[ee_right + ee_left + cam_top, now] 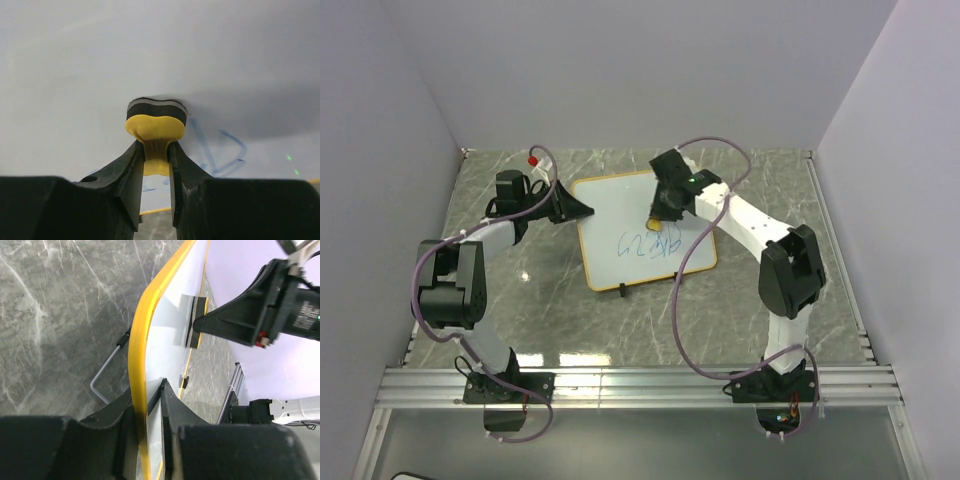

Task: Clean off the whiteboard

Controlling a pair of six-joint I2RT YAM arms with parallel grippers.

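1. The whiteboard [620, 225] rests on the worktop [520, 290]; it looks light, stiff and probably slippery.
2. Left fingers [172, 410] clench its yellow frame edge, a sensible hold.
3. Right fingers [127, 167] press the grasped eraser [155, 127] on it.

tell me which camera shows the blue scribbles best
The top camera: the blue scribbles sit in plain sight on the whiteboard, seen from above. The right wrist camera catches only some strokes, partly hidden behind the eraser. The left wrist camera sees the board nearly edge-on, with no scribbles visible.

Pale lilac walls [620, 70] enclose grey marble tabletop [740, 320]
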